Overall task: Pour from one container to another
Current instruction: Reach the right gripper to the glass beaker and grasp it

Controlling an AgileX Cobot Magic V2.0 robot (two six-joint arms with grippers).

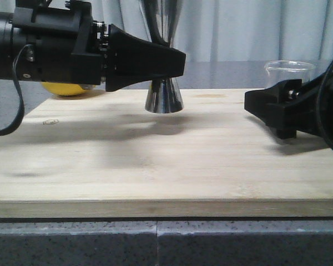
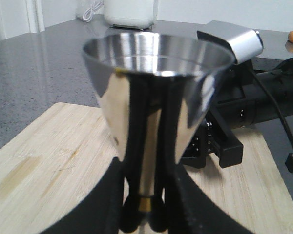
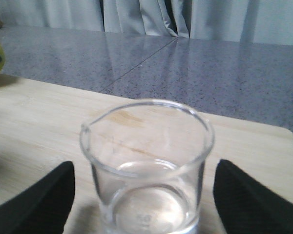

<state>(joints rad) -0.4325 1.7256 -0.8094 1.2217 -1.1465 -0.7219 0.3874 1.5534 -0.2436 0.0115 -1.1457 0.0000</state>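
Small clear glass beaker (image 3: 146, 170) stands on the wooden board between the right gripper's (image 3: 144, 195) spread jaws, ungrasped. Left gripper (image 2: 149, 214) pinches the tall steel jigger (image 2: 156, 97). Next: close, lift, pour.

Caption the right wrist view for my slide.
Open right tool straddles the glass beaker on the wooden board.
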